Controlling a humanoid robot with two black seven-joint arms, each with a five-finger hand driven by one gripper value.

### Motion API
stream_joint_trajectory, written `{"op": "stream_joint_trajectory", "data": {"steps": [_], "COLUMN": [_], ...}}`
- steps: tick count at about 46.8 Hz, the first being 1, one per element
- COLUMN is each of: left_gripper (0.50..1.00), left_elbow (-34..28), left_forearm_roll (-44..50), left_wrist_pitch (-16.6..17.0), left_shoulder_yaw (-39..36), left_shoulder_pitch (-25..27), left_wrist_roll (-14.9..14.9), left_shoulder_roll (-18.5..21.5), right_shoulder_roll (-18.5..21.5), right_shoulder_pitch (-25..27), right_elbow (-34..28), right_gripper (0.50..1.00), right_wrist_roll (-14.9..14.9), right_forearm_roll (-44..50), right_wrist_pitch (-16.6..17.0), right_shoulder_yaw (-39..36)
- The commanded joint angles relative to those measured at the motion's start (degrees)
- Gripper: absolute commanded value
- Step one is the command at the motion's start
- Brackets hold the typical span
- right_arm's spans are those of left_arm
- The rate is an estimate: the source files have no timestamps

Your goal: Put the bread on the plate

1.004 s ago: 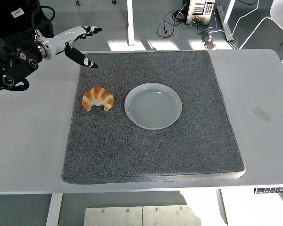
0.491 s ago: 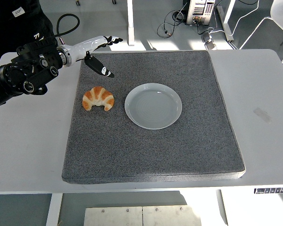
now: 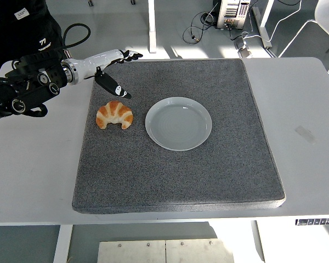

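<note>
Left hand (image 3: 111, 64) drops closer over croissant (image 3: 114, 114) | fingers spread, holding nothing | grasp pending, plate (image 3: 179, 123) bare

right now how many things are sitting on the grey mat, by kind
croissant: 1
plate: 1, white and empty
total: 2
The left hand hovers open above the mat behind the croissant, touching neither.
</note>
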State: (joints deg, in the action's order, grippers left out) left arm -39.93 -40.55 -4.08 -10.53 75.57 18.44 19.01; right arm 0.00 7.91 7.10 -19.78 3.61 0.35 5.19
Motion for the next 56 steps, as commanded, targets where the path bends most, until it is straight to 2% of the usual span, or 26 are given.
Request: {"op": "stream_joint_trajectory", "data": {"steps": [1,11,25,35,41,46,56], "left_gripper": [0.98,0.981,0.98,0.98,0.98,0.98,0.98], "left_elbow": [-1.5,-9.2,-13.3,-12.9,-12.2,-10.3,-8.1], "left_forearm_roll": [-0.2,-0.4,-4.2,-8.8,-9.0,-9.0,-9.2], "left_wrist_pitch": [-0.4,-0.8,-0.8,-0.4,1.5,2.8,3.8], "left_shoulder_yaw": [-0.1,-2.3,-3.6,-3.6,-3.7,-3.7,-3.7], "left_shoulder_pitch": [1.0,1.8,0.2,-2.2,-2.4,-2.8,-3.3], "left_wrist_roll": [-0.1,-0.1,0.0,0.0,-0.2,-0.2,-0.1], "left_shoulder_roll": [2.3,9.4,13.6,13.7,12.8,10.2,7.5], "right_shoulder_roll": [0.0,0.0,0.0,0.0,0.0,0.0,0.0], "right_shoulder_pitch": [0.0,0.0,0.0,0.0,0.0,0.0,0.0], "right_elbow": [0.0,0.0,0.0,0.0,0.0,0.0,0.0], "right_gripper": [1.0,1.0,1.0,1.0,1.0,1.0,1.0], "right_wrist_roll": [0.0,0.0,0.0,0.0,0.0,0.0,0.0], "right_forearm_roll": [0.0,0.0,0.0,0.0,0.0,0.0,0.0], "right_wrist_pitch": [0.0,0.0,0.0,0.0,0.0,0.0,0.0], "right_shoulder_yaw": [0.0,0.0,0.1,0.0,0.0,0.0,0.0]}}
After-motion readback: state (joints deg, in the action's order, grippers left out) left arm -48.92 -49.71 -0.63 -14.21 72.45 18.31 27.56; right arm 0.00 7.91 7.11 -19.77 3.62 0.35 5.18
